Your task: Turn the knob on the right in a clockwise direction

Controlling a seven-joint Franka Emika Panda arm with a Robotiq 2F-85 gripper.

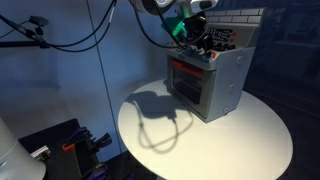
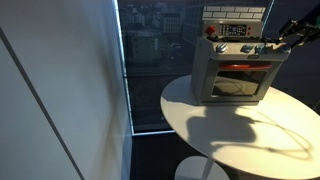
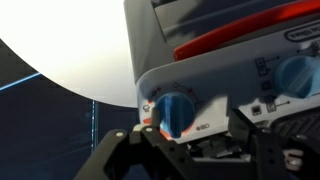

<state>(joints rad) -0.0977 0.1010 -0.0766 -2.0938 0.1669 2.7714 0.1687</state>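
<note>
A grey toy oven point(image 1: 212, 80) with a red-handled door stands on the round white table point(image 1: 240, 140); it also shows in an exterior view point(image 2: 235, 70). In the wrist view a blue knob point(image 3: 175, 110) sits on the oven's control panel, with a second blue knob point(image 3: 296, 75) further along. My gripper point(image 3: 190, 147) is open. Its two dark fingers stand wide apart just in front of the nearer blue knob and do not touch it. In both exterior views the gripper point(image 1: 197, 38) point(image 2: 281, 40) is at the oven's upper front corner.
The red oven door handle point(image 3: 240, 40) lies past the knobs in the wrist view. A red button point(image 2: 210, 30) is on the oven's top panel. A window with a city view point(image 2: 150, 60) stands behind the table. A black camera stand point(image 1: 35, 30) is off the table's side.
</note>
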